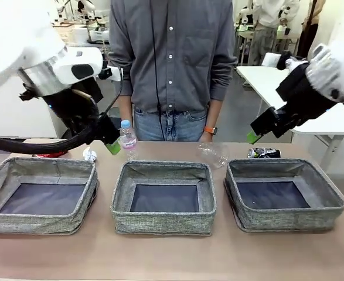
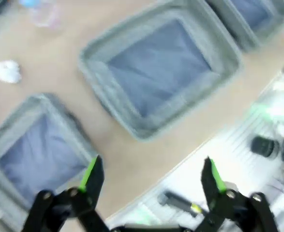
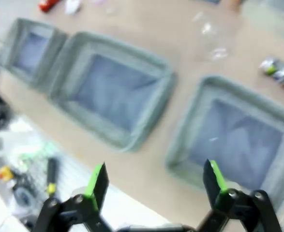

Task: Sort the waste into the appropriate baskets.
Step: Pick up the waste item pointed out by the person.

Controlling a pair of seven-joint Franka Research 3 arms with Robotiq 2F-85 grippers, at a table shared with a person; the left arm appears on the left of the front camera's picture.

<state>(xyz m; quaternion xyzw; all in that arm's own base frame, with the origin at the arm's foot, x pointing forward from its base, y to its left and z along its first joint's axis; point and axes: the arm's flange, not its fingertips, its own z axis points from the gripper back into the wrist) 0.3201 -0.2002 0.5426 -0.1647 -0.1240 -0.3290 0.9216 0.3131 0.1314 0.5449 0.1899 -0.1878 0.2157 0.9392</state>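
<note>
I have the left gripper (image 2: pixel 151 166), jaws apart, high above the table, well away from the upright clear plastic bottle (image 1: pixel 128 139) behind the middle basket (image 1: pixel 163 170); the right gripper (image 3: pixel 154 173), jaws apart too, is farther off.

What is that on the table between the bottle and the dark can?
A clear plastic cup lies there on its side, seen in the front view.

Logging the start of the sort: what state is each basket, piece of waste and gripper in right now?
left basket: empty
middle basket: empty
right basket: empty
bottle: upright, capped
clear cup: on the table, outside the baskets
dark can: lying on its side
paper ball: crumpled, on the table
left gripper: fingers open, holding nothing
right gripper: fingers open, holding nothing
</note>
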